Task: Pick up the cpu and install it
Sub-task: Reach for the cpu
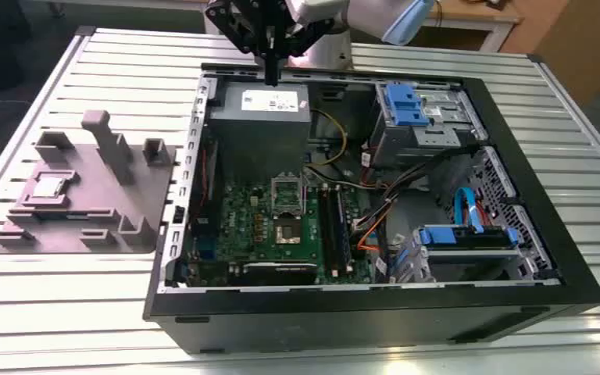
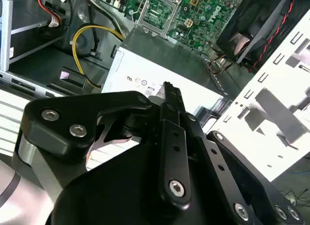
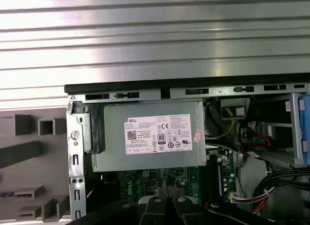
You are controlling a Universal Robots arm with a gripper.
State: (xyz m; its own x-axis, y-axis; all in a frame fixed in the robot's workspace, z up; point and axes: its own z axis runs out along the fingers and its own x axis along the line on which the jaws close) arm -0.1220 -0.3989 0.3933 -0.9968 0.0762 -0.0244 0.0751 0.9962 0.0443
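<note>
Task barely begun: gripper (image 1: 272,72) is being hovered over PSU (image 1: 259,109), fingers (image 2: 169,113) pressed together, empty. Cpu (image 1: 50,186) is sitting on grey fixture (image 1: 91,230); socket (image 1: 287,209) unfilled.

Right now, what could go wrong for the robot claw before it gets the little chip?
The claw hangs just above the grey power box in the case, while the cpu lies on the holder outside, at the exterior view's left. Swinging straight across, the claw might bump the case wall. Loose cables also run close beside the socket, so they could perhaps snag the claw there.
</note>
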